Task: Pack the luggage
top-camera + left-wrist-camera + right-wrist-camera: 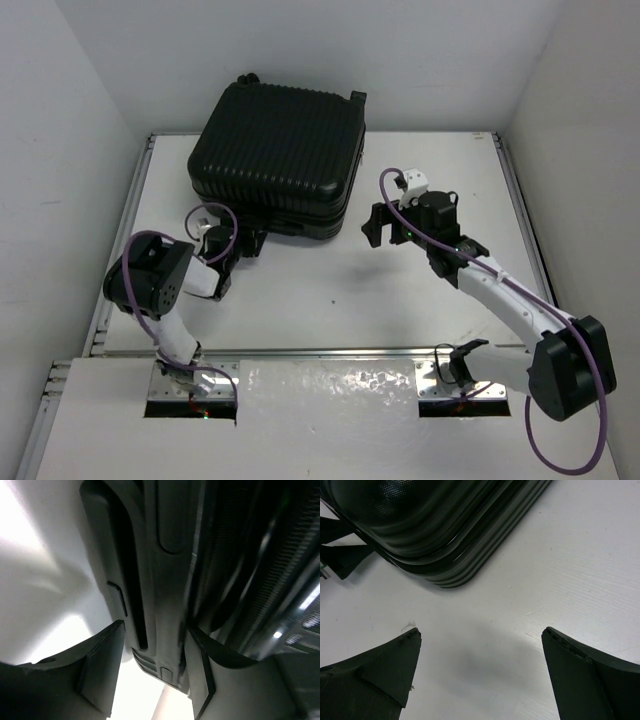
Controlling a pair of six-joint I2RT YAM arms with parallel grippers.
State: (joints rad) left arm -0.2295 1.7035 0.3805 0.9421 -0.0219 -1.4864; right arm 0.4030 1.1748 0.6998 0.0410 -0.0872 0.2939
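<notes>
- While astride the near-left edge of the luggage [280, 150], left gripper [248, 243] partly narrowed; cannot tell whether pinching.
- Luggage flat on table [400, 290], ribbed shell up.
- Just right of luggage's near corner, right gripper [480, 632] spread wide, empty.

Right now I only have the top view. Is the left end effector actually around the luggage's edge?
Observer: Yes. The left wrist view shows a ridge of the luggage between the fingers of the left end effector. Whether they touch it is unclear.
Reviewer: Is the right one holding anything?
Observer: No. Its wrist view shows the right end effector wide open over the table, nothing between its fingers.
Reviewer: Does it touch the luggage?
Observer: No. The luggage's rounded corner lies ahead of those fingers, with table showing between.
</notes>
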